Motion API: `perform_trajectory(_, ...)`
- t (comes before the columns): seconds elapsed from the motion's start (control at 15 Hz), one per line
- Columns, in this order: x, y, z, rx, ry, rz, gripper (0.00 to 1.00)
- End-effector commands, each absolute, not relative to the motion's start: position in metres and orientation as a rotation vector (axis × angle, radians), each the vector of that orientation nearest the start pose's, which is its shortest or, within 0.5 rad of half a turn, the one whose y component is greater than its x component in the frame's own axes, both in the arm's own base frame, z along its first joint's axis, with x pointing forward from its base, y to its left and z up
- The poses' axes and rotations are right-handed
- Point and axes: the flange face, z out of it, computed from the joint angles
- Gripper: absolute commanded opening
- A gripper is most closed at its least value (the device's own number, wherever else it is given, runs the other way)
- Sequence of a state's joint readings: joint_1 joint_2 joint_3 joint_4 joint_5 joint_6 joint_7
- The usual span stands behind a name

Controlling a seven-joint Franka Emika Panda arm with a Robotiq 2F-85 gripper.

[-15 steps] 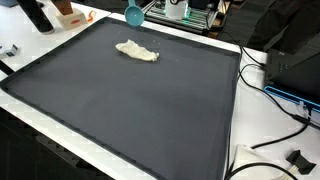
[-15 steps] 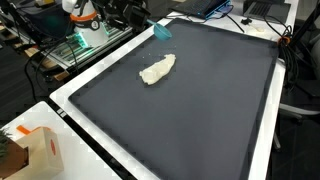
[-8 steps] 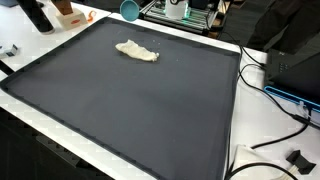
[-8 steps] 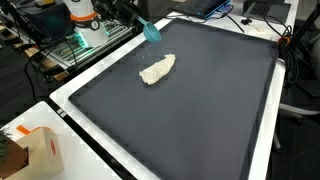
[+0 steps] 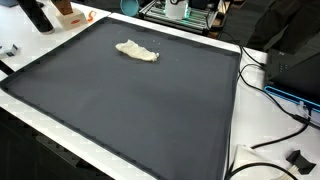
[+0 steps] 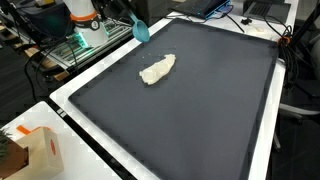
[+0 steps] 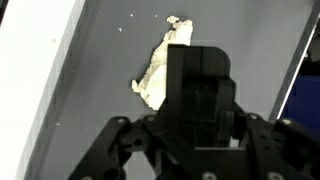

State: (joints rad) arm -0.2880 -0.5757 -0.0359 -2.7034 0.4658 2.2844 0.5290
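Toward the far left of the black mat: lump of white dough, flat on the surface and untouched. Beyond it, near the mat's far edge, claw with a teal scoop aloft and well apart from the dough; closed on the scoop. From the wrist view, dough below, partly hidden behind the claw's dark body.

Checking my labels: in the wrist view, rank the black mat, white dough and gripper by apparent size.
1. black mat.
2. gripper, though nearness to the camera inflates it.
3. white dough, partly hidden behind the gripper.
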Motion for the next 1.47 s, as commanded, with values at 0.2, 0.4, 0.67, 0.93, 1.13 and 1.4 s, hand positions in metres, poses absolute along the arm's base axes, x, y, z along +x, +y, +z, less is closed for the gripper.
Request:
perform_trajectory(0.2, 0.351, -0.093, 0.446, -2.342, 1.692, -0.063, 0.27)
perform_trajectory(0.4, 0.356, -0.091, 0.443, -2.340, 1.673, -0.065, 0.52)
perform_trajectory(0.67, 0.357, -0.090, 0.446, -2.338, 1.685, -0.066, 0.52)
perform_trajectory(0.93, 0.357, -0.090, 0.446, -2.337, 1.686, -0.065, 0.27)
perform_trajectory(1.13, 0.372, -0.125, 0.426, -2.343, 1.525, 0.075, 0.27)
perform_trajectory(1.4, 0.381, -0.160, 0.403, -2.460, 1.273, 0.156, 0.27)
